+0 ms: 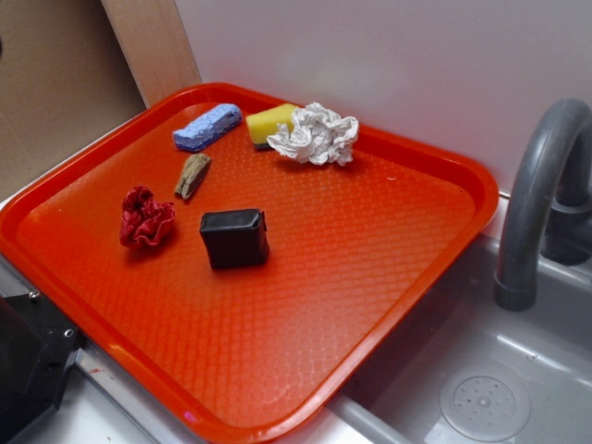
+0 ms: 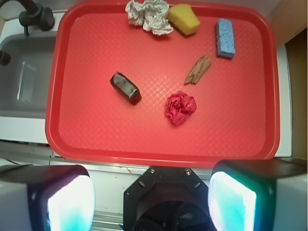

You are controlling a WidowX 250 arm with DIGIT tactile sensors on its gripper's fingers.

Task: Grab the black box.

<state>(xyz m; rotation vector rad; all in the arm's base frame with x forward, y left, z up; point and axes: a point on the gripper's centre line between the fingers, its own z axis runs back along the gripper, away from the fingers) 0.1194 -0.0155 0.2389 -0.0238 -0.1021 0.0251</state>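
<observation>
The black box lies on the red tray, a little left of its middle in the exterior view. It is glossy with rounded edges and stands free. My gripper is open and empty, hovering high above the tray's near edge, well short of the box. Its two pale fingers frame the bottom of the wrist view. In the exterior view only a black part of the arm shows at the lower left.
On the tray also lie a red cloth ball, a brown wood piece, a blue block, a yellow sponge and crumpled white paper. A grey sink with faucet borders the tray.
</observation>
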